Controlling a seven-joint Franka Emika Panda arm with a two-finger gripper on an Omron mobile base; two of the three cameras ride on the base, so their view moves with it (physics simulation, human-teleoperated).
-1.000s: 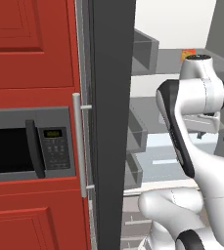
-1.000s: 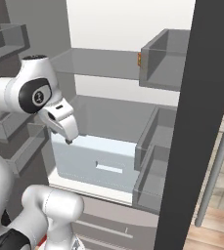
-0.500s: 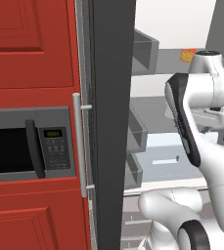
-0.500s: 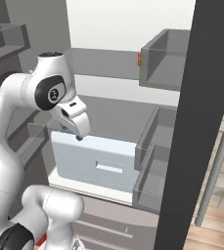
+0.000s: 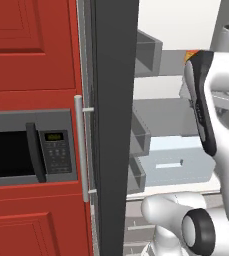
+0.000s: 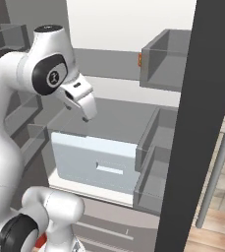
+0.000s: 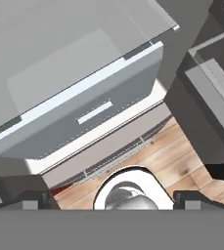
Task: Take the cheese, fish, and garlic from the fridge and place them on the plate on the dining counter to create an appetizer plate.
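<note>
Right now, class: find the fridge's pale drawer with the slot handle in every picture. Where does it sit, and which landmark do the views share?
Left base view: drawer at centre right, behind the white arm.
Right base view: drawer at lower centre, below the gripper.
Hand view: drawer across the upper middle, seen from above.
Shared landmark: its pale slot handle.

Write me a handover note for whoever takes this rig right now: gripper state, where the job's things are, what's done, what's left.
Gripper: open, empty, raised in front of the open fridge, above the pale drawer.
Cheese: likely the small orange item on the upper shelf beside the door bin; too small to be sure.
Garlic and fish: I cannot place them.
Done: fridge doors are open.
Left: pick all three foods and carry each to the plate.
</note>
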